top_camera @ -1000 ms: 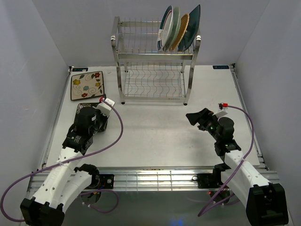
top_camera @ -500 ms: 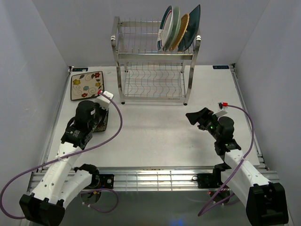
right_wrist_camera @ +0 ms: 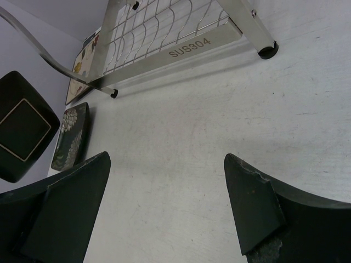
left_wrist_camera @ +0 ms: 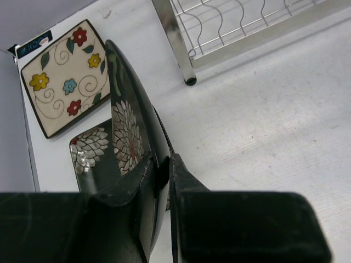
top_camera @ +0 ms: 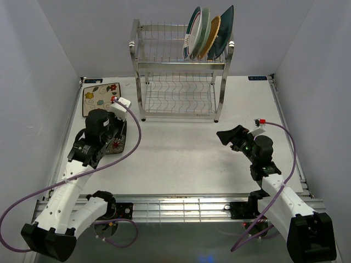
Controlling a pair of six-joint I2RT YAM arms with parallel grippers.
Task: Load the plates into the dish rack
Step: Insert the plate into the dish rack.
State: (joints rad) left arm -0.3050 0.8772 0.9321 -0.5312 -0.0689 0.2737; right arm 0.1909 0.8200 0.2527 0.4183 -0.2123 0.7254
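- My left end effector (left_wrist_camera: 160, 170) is clamped narrowly on the rim of the dark floral plate (left_wrist_camera: 127, 137), with one black finger on either face.
- That plate is glossy black and squarish, patterned with white dahlia-like blooms. It is held steeply tilted in the air above the left side of the worktop (top_camera: 181, 159).
- Just beyond it, the cream floral plate (left_wrist_camera: 63, 76) lies flat near the far-left corner. It is rectangular with a dark border, curling vines and small red, yellow and blue flowers.
- My right end effector (right_wrist_camera: 167, 159) hangs over the right side of the worktop with its matte black fingers spread wide and nothing between them.
- The dish rack (top_camera: 181, 64) stands at the far middle, a two-tier frame of shiny steel with chrome posts and wavy wire shelves.
- Four plates stand on edge at the right end of its upper tier: the white striped-rim plate (top_camera: 192, 34), the pale green plate (top_camera: 204, 30), the woven orange-tan plate (top_camera: 214, 34) and the teal plate (top_camera: 225, 28).
- The lower tier holds only its wires.
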